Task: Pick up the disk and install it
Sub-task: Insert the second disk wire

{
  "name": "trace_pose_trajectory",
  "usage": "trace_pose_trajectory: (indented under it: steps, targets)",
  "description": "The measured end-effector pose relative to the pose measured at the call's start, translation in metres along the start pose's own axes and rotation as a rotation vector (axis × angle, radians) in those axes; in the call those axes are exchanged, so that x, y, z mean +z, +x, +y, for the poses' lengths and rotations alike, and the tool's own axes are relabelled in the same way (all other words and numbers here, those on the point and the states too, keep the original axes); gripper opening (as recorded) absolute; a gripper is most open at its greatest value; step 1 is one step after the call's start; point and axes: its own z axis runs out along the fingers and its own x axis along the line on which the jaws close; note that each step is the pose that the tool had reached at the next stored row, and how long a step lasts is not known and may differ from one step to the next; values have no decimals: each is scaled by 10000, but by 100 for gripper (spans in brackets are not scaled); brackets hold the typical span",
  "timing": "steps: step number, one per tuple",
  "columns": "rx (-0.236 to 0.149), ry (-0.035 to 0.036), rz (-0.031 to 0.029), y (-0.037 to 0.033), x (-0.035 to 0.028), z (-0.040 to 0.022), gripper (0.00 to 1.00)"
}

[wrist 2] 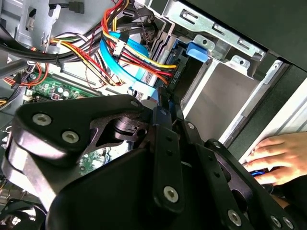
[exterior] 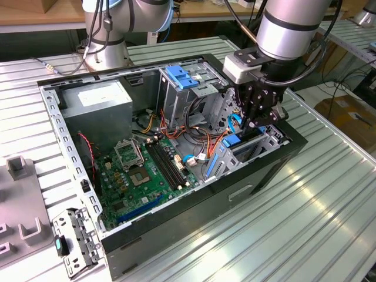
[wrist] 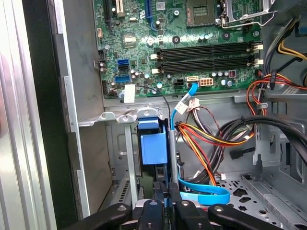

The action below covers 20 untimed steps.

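First wrist view: gripper (wrist: 168, 203) closed on upright disk (wrist: 171, 158); disk held edge-on for lowering into drive bay (wrist: 127, 143) at case's edge.

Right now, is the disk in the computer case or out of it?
In. The pincer holds the disk on edge, its blue bracket down in the bay of the computer case.

Green motherboard (exterior: 144, 173), black case (exterior: 258, 170), blue bracket (wrist: 154, 148) on disk, light-blue ribbon cable (wrist: 204, 191), red-yellow-orange wires (wrist 2: 139, 52), black gripper (exterior: 257, 120), ribbed silver table (exterior: 317, 211).
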Motion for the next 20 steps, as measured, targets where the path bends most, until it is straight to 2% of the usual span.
trace_pose_trajectory:
  steps: [1,3,6,10,11,13,14,15,17,20]
  targets:
    - [2,0,-26,0,-9,-2,16]
    - [4,-3,-36,1,-29,-5,16]
    - [10,-9,-94,1,-31,-5,16]
    - [14,-12,-131,2,-31,-5,16]
    - [20,-17,-183,4,-29,-5,16]
    - [36,-29,-333,11,-30,-6,16]
    - [51,-41,-464,26,-28,-7,16]
    - [56,-45,-514,42,-28,-8,16]
    - [65,-51,-586,91,-25,-12,16]
    - [68,-55,-620,110,-22,-13,16]
